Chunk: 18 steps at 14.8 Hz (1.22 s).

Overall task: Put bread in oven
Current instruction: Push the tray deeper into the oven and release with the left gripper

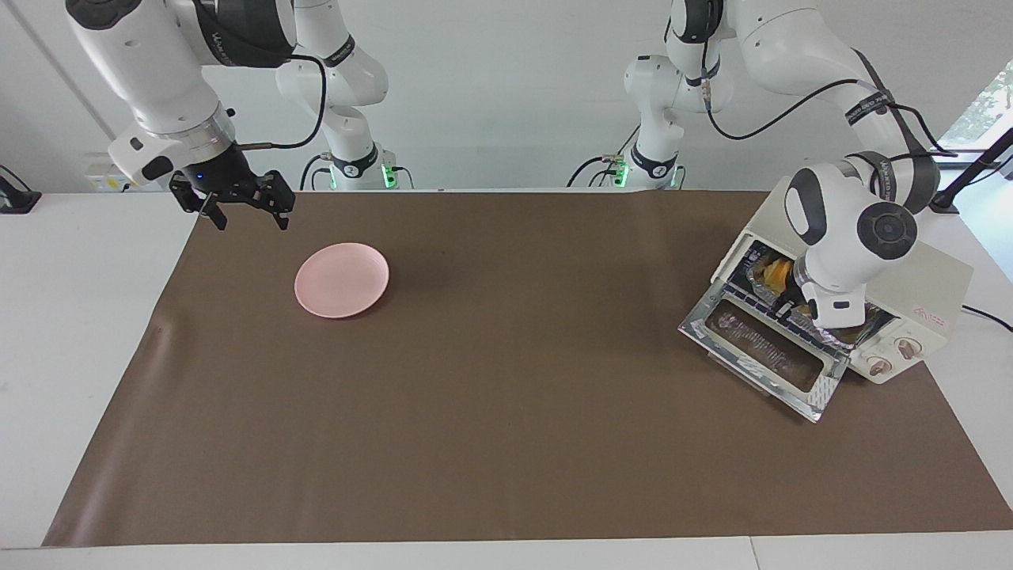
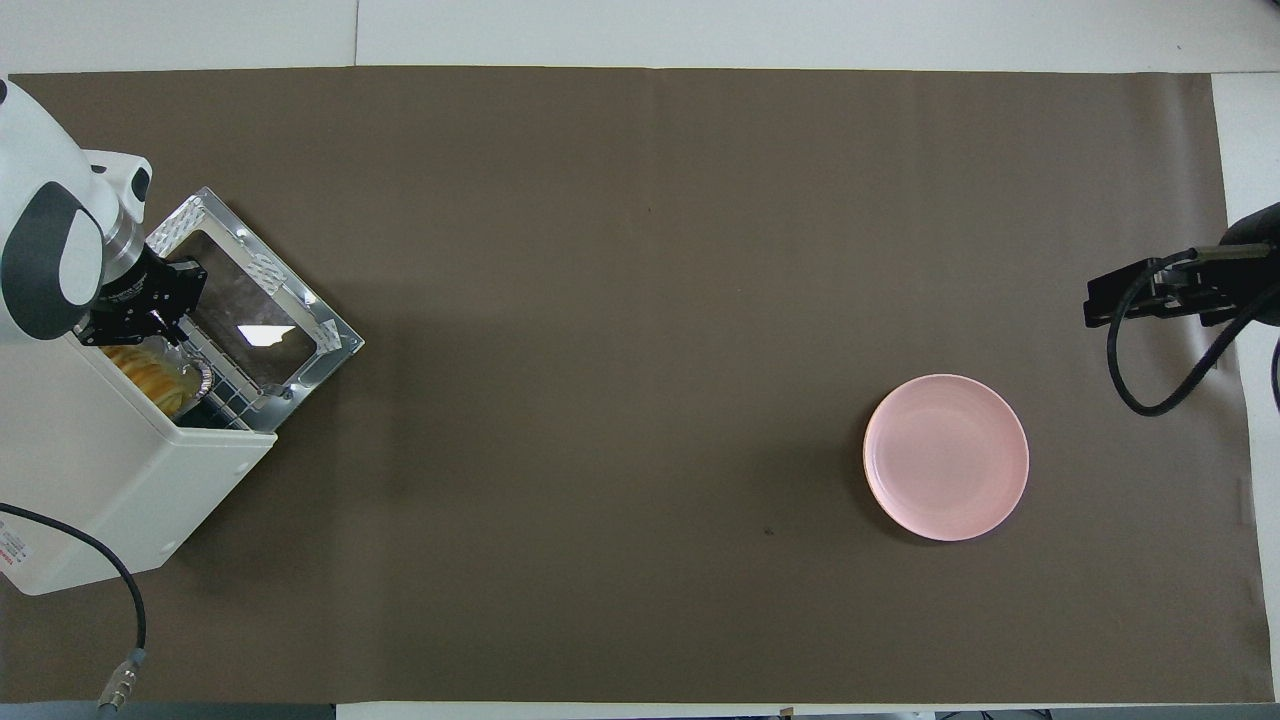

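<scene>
Nearest the robots, at the left arm's end of the table, the oven (image 2: 100,480) sits on the brown mat (image 1: 506,396), turned at a slant so that its mouth faces away from the robots and toward the table's middle. The bread (image 2: 150,375) already lies inside that mouth on a crinkled foil tray (image 2: 203,376), which rests on the wire rack. Only the loaf's outer strip shows below the oven's top edge. Its long axis appears to run across the cavity, roughly parallel to the door's hinge line. The relation that matters is this: the bread and tray lie just inward of the left gripper (image 2: 162,330), deeper into the oven. So any parting move must draw the hand straight out over the door, not sideways into the frame. That gripper sits at the mouth, right at the tray's outer rim. Its wrist is bent down and its forearm arches over the oven's roof. It is pressed together, but whether it touches the foil cannot be told. Farther out, the glass door (image 2: 330,335) lies dropped open and flat. It has yet to be swung up, and the left arm is far the nearer for that. Toward the right arm's end a pink plate (image 2: 945,457) sits bare. The right gripper (image 1: 247,218) waits over the mat's edge there, spread and holding nothing.
</scene>
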Tool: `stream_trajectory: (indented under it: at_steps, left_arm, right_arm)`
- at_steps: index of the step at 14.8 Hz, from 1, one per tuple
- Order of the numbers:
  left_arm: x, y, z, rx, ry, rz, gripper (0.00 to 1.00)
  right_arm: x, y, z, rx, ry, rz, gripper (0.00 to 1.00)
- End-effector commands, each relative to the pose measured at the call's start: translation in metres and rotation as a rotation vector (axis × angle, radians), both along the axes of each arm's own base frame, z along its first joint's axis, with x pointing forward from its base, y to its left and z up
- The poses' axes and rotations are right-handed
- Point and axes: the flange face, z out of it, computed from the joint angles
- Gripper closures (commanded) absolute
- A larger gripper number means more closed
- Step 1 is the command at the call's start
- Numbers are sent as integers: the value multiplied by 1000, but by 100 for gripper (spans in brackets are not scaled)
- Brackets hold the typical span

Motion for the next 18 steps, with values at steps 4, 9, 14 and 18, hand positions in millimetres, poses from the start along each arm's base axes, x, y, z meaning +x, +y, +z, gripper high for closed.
stream_trajectory:
  at_steps: [4,9,14,18]
  left_arm:
    - [-10,1,4,7,-14,-25,26]
    - [-4,-7,17,46,-19,-59,0]
    - [6,-14,68,21,-35,-134,0]
    - [-6,-12,107,-60,-14,-374,0]
  right_arm:
    - [-7,-2,2,5,-2,18,0]
    - [-7,-2,2,5,-2,19,0]
    - [-7,-2,2,3,-2,21,0]
    - [-7,-2,2,3,-2,18,0]
